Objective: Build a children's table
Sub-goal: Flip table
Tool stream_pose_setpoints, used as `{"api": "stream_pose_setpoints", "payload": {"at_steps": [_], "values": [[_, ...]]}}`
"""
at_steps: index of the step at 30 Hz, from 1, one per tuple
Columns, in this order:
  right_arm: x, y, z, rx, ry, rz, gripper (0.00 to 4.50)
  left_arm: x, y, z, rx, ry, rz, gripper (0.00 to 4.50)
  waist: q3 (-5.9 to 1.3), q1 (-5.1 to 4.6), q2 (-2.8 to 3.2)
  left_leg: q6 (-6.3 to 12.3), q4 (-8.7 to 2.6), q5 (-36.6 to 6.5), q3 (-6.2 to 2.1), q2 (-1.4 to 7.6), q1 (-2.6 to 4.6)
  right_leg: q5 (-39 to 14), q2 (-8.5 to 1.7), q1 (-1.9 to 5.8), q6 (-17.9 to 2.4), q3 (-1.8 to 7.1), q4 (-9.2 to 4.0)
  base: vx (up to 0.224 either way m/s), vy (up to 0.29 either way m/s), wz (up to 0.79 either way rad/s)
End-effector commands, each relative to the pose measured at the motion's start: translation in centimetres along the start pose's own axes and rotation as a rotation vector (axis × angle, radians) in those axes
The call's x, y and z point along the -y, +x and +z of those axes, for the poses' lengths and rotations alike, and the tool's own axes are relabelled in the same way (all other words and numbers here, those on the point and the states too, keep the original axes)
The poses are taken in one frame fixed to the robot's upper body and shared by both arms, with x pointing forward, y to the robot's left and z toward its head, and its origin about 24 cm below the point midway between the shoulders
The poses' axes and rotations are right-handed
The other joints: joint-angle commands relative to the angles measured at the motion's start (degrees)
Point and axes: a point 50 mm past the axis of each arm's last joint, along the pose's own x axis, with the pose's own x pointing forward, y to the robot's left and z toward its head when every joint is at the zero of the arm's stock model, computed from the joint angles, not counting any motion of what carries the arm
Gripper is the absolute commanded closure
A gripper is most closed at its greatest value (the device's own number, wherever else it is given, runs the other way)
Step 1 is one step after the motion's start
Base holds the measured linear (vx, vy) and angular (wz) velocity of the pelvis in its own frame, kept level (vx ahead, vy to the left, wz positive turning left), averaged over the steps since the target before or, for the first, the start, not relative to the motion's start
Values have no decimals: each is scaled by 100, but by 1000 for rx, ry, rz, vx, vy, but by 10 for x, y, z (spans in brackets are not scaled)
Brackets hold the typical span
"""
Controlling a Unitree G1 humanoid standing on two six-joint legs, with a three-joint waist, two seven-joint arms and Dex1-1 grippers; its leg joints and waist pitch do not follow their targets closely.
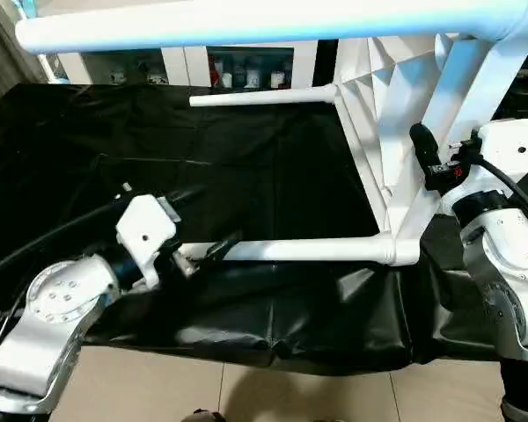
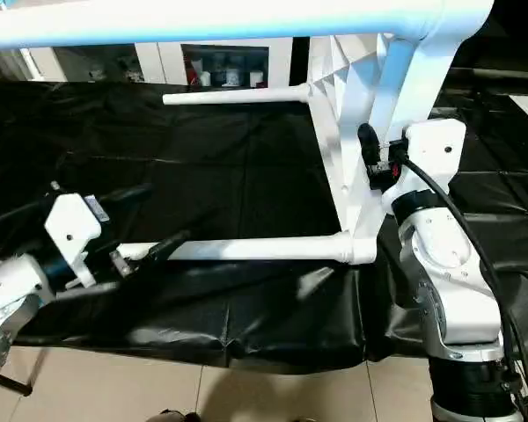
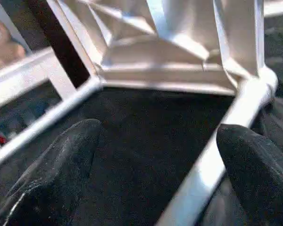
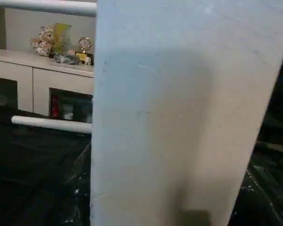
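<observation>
The white table top (image 1: 367, 92) stands on its edge at the right of the black-covered work table, ribbed underside facing left. Three white legs stick out leftward from its corner sockets: a high one (image 1: 246, 25), a far low one (image 1: 264, 98) and a near low one (image 1: 308, 251). My left gripper (image 1: 207, 252) is open around the free end of the near low leg (image 3: 203, 179), which runs between the black fingers (image 3: 61, 165), close to one of them. My right gripper (image 1: 427, 163) is shut on the table top's rim (image 4: 179, 117) at the near right.
Wrinkled black sheeting (image 1: 158, 158) covers the work table, whose front edge (image 1: 246, 347) drops to a tiled floor. A white cabinet (image 1: 246, 70) with glass doors and small items stands behind. Cables (image 1: 53, 233) trail along my left arm.
</observation>
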Motion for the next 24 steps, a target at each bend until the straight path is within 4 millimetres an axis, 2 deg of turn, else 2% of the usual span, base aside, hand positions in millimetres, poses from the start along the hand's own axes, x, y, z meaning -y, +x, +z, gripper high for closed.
{"api": "stream_pose_setpoints", "payload": {"at_steps": [1, 3, 4, 5, 7, 8, 9, 10, 12, 15, 18, 24], "values": [[0, -6, -38, -193, -1, -4, 190, -1, 2, 7, 28, 34, 3, 9, -213, -17, 68, -521, -518, -2527, -173, 248, 181, -1894, -174, 40, -676, 180, -401, 0, 0, 0], [-3, -7, -36, -164, 24, 11, 179, -1, 5, 10, 45, 76, 1, 5, -210, -23, 88, -489, -516, -2610, -178, 244, 180, -2063, -183, 29, -662, 183, -431, 0, 0, 0], [-4, -8, -35, -142, 20, 8, 169, 0, 6, 11, 51, 95, -7, 2, -223, -25, 57, -461, -505, -2559, -177, 246, 168, -2006, -186, 37, -677, 183, -436, 0, 0, 0], [-5, -9, -32, -103, 12, 14, 151, 1, 8, 12, 57, 119, -10, 0, -239, -15, 63, -451, -500, -2452, -182, 247, 156, -1905, -192, 55, -698, 182, -413, 0, 0, 0], [-7, -12, -25, -18, -37, 7, 139, 5, 10, 12, 74, 134, -34, 0, -268, 3, 47, -333, -469, -1988, -161, 255, 109, -1416, -202, 85, -755, 187, -364, 0, 0, 0], [-8, -13, -24, 0, -44, 9, 131, 6, 11, 12, 74, 140, -39, 0, -279, 9, 57, -235, -437, -1561, -144, 246, 79, -984, -195, 105, -846, 181, -310, 0, 0, 0], [-9, -16, -22, 39, -59, 12, 120, 8, 12, 11, 71, 155, -50, 0, -282, 20, 82, -109, -412, -1312, -122, 239, 69, -743, -201, 103, -907, 178, -297, 0, 0, 0], [-10, -17, -21, 50, -78, 4, 109, 9, 12, 10, 67, 160, -57, 0, -282, 6, 103, -26, -392, -1139, -122, 231, 45, -592, -196, 124, -943, 166, -269, 0, 0, 0], [-9, -21, -15, 133, -86, -46, 101, 13, 13, 8, 66, 197, -75, 0, -285, 0, 103, 80, -362, -952, -108, 222, 45, -385, -186, 120, -994, 161, -257, 0, 0, 0], [-7, -24, -8, 212, -97, -79, 74, 16, 15, 7, 72, 234, -96, 0, -284, 4, 127, 172, -361, -969, -117, 238, 62, -318, -179, 123, -1086, 154, -244, 0, 0, 0], [-9, -31, 3, 325, -145, -97, 42, 19, 17, 6, 98, 333, -79, 0, -270, 2, 128, 187, -371, -1088, -124, 247, 70, -380, -167, 128, -1058, 147, -248, 0, 0, 0], [-13, -41, 7, 409, -212, -99, 3, 22, 14, -3, 118, 396, -37, 0, -243, 1, 189, 51, -409, -1587, -136, 256, 96, -799, -174, 113, -984, 157, -290, 0, 0, 0]]}}
